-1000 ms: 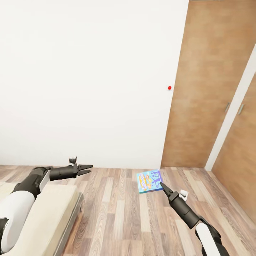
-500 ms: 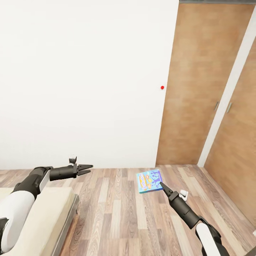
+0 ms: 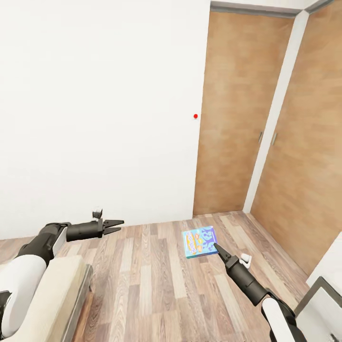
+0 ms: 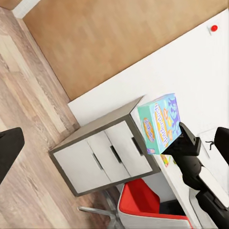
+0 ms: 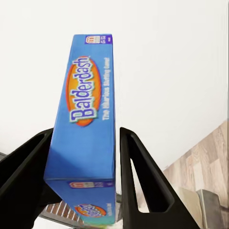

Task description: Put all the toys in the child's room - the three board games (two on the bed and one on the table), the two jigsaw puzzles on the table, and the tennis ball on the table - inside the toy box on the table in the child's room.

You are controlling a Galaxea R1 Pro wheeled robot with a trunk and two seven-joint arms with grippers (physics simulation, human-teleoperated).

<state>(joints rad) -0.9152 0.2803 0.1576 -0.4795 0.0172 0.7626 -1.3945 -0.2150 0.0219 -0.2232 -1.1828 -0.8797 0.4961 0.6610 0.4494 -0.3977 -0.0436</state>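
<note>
Clamped on either long side of the small teal-blue board game (image 5: 85, 119), the right gripper (image 3: 217, 248) carries the box in the air above the wood-plank floor (image 3: 156, 285). The box's edge reads "Balderdash" in the right wrist view, with a black finger (image 5: 143, 186) pressed against each side. In the head view the box (image 3: 199, 242) sits at about five o'clock from centre, its printed face up, just ahead of the gripper's tips.

At about eight o'clock the left gripper (image 3: 115, 225) hangs over the floor with its two fingers wide open and nothing between them. Below it, at seven o'clock, lies the corner of the bed (image 3: 61, 294) with its cream mattress.

Beyond the floor stands a white wall (image 3: 95, 109) bearing a small red dot (image 3: 195, 116). At two o'clock are brown wooden doors (image 3: 232, 118).

The left wrist view shows the held box (image 4: 160, 123) in front of a white-topped table (image 4: 102, 148) with pale drawers, and a red-and-white chair (image 4: 148, 205) beside it.
</note>
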